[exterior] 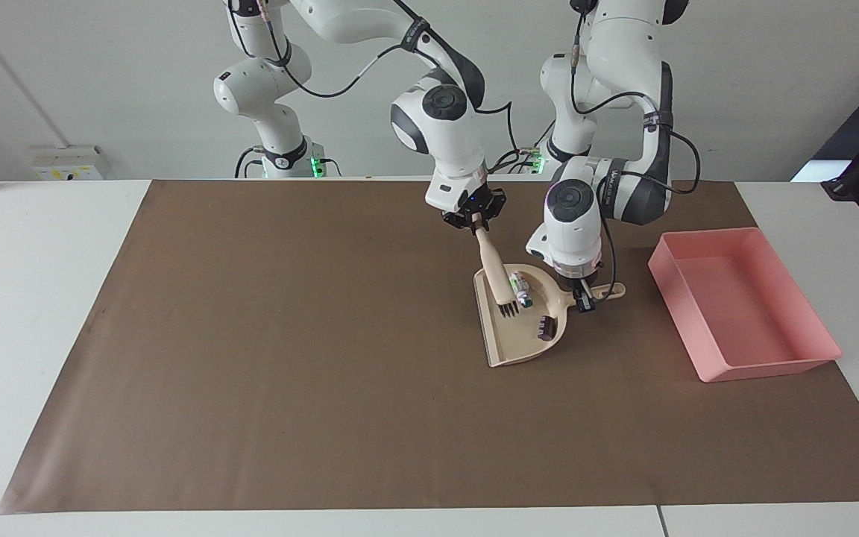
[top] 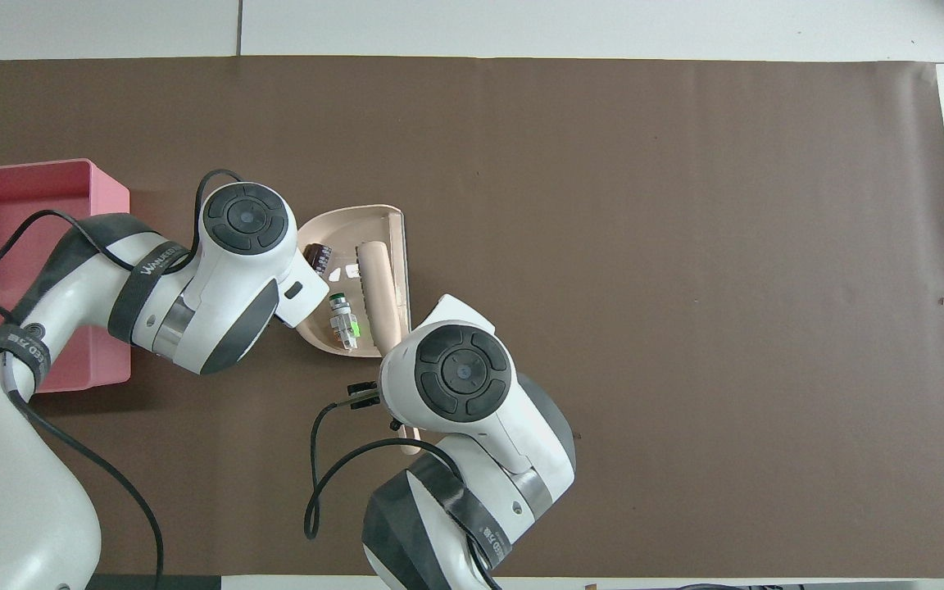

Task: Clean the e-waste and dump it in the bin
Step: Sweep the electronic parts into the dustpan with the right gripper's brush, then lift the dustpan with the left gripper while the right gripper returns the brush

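Gripped at its handle by the right gripper (exterior: 475, 221), the small beige brush (exterior: 495, 274) slants down over the beige dustpan (exterior: 508, 347), bristles just above the pan floor. Both e-waste parts lie in the dustpan: the white part (exterior: 520, 289) just beside the bristles, the black part (exterior: 546, 327) nearer the pan's back wall. At the dustpan's handle, the left gripper (exterior: 582, 300) clamps it. Toward the left arm's end of the brown mat (exterior: 288, 358), well apart from the dustpan, sits the pink bin (exterior: 743, 306).
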